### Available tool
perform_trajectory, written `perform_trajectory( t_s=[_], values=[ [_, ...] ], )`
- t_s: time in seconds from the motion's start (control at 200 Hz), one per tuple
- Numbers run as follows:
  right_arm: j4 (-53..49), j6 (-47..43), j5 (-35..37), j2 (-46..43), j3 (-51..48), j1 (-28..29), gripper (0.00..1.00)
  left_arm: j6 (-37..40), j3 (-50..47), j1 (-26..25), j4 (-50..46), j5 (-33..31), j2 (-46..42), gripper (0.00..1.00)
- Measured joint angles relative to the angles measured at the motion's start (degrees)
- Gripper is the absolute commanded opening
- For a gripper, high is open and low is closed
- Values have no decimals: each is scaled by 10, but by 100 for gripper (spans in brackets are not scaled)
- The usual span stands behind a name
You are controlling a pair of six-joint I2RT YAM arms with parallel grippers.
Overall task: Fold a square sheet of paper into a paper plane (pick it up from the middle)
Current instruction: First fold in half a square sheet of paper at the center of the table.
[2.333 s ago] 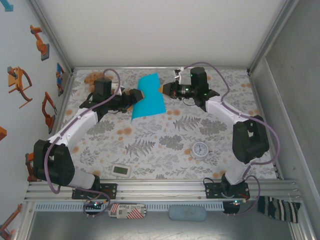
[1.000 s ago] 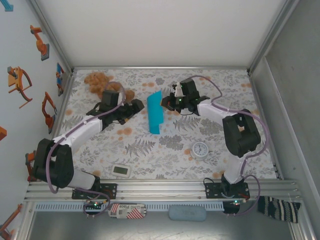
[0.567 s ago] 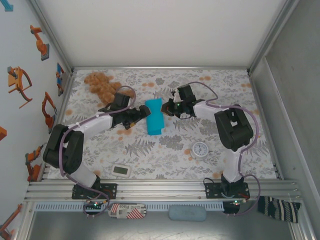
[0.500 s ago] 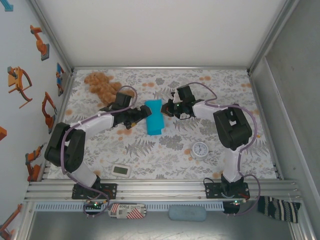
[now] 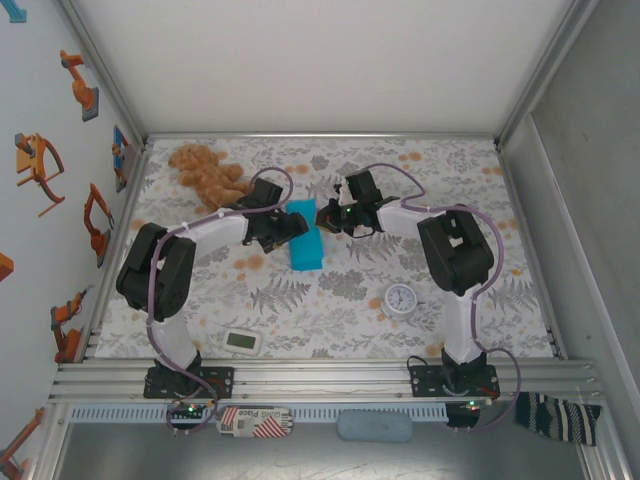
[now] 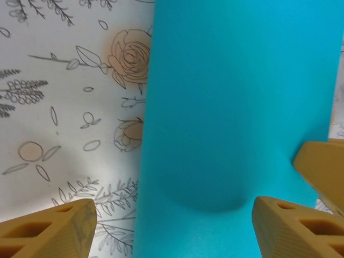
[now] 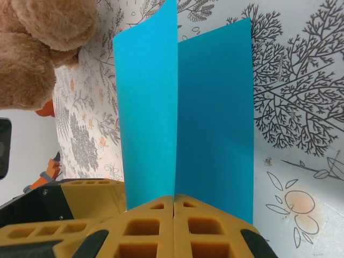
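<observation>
The square sheet of paper (image 7: 215,107) sat a little above the middle of the top view, on the floral table (image 5: 330,330), bent in half rather than lying flat. In the right wrist view its two turquoise flaps ran up from the bottom centre of the frame and met along one straight crease. The right end effector (image 7: 173,201) was clamped tight on the near end of that crease, fingers pressed together with the paper between them. That grip looked meant to keep the halves lined up and the fold from springing open.

The left end effector (image 6: 172,212) was spread wide. One finger showed at the lower left of its wrist view over bare table, the other at the lower right over the sheet's edge, and neither was visibly pinching the paper. It seemed placed there to come down across the folded strip and flatten or take hold of it, opposite the right arm's hold.

The teddy bear (image 5: 205,172) lay at the upper left of the top view, near the arms but apart from the paper. No pointed dart shape had formed; the folding looked to be at an early stage.
</observation>
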Motion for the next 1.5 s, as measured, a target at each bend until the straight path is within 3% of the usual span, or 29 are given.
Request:
perform_trajectory(
  t_s=[0.546, 0.796, 0.966, 1.062, 1.297, 1.327, 1.497],
  values=[
    [-12, -18, 0, 27, 8, 0, 0, 0, 42, 0, -21, -16, 42, 63],
    [-20, -20, 0, 30, 14, 0, 0, 4, 58, 0, -40, -28, 63, 52],
    [-44, -23, 17, 28, 20, 0, 18, 6, 72, -4, -63, -48, 73, 47],
    [-64, -34, 40, 17, 19, -3, 22, 6, 82, -10, -76, -65, 79, 45],
    [-89, -49, 104, -72, -12, -14, 41, 1, 99, -21, -100, -104, 92, 41],
    [-90, -50, 109, -81, -15, -16, 51, -1, 101, -22, -103, -108, 94, 41],
    [-97, -57, 135, -95, -29, -16, 55, -18, 106, -28, -111, -129, 98, 39]
  ],
)
